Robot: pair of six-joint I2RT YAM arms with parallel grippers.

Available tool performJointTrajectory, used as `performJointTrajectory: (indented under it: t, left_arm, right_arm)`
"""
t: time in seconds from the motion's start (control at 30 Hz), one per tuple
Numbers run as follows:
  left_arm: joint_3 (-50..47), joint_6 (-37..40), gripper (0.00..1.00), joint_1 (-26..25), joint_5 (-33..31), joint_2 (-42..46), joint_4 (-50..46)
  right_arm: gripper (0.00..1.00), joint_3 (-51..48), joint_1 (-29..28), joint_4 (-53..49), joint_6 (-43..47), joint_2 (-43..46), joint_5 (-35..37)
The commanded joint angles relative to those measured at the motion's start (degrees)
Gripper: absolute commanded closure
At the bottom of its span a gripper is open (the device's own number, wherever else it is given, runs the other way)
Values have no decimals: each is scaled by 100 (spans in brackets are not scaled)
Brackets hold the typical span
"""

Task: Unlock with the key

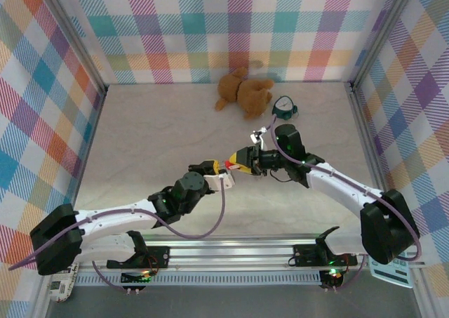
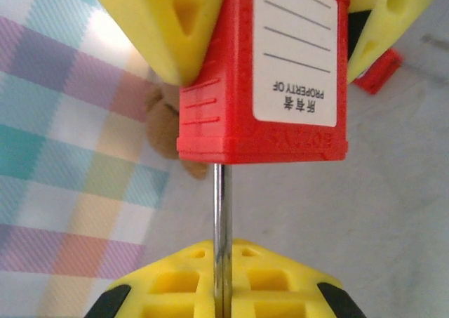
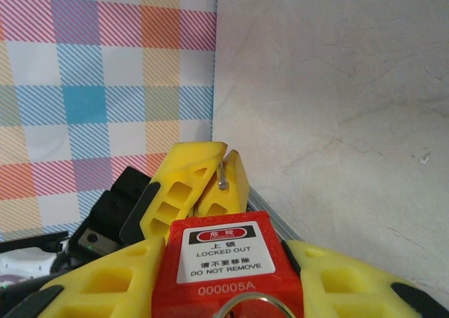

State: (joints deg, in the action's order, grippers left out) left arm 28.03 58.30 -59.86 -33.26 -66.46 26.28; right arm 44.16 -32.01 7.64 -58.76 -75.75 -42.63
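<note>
Pinching the padlock (image 2: 221, 213) by its thin shackle, the left jaws are pressed together on it. The shackle runs straight from them to the top of the red padlock (image 2: 273, 72). The right jaws squeeze the padlock from both sides. Letting go with the right jaws looks next.

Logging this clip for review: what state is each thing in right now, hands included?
Key: not in the left hand, which is shut on the padlock's shackle; apparently its ring shows at the padlock's underside.
Red padlock: clamped in the right hand; whether it is unlocked cannot be told.
Teddy bear: lying loose, untouched.
</note>
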Motion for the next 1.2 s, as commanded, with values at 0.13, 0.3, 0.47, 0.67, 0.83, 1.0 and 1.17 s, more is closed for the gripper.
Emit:
performJointTrajectory:
  t: [0.13,0.3,0.47,0.67,0.83,1.0,1.17]
  left_arm:
    - [-299,1650,100,-535,-774,-582,2645]
    - [-342,1752,100,-558,-807,-601,2901]
    - [-344,1787,100,-677,-822,-422,2577]
    - [-382,1821,100,-890,-970,-191,2198]
    - [-428,1635,100,-938,-990,-6,1828]
    - [-421,1507,100,-948,-973,-5,1487]
    - [-338,1161,100,-949,-914,34,1032]
  right_arm:
    - [69,-86,-139,545,-342,-192,-231]
    - [61,-196,-147,600,-424,-359,-270]
    - [55,-35,-139,134,106,-352,-109]
    - [42,293,-113,-534,875,-323,53]
    - [36,448,-88,-1131,1446,-56,300]
    - [32,550,13,-1737,2064,483,568]
    - [30,764,75,-2381,2763,939,901]
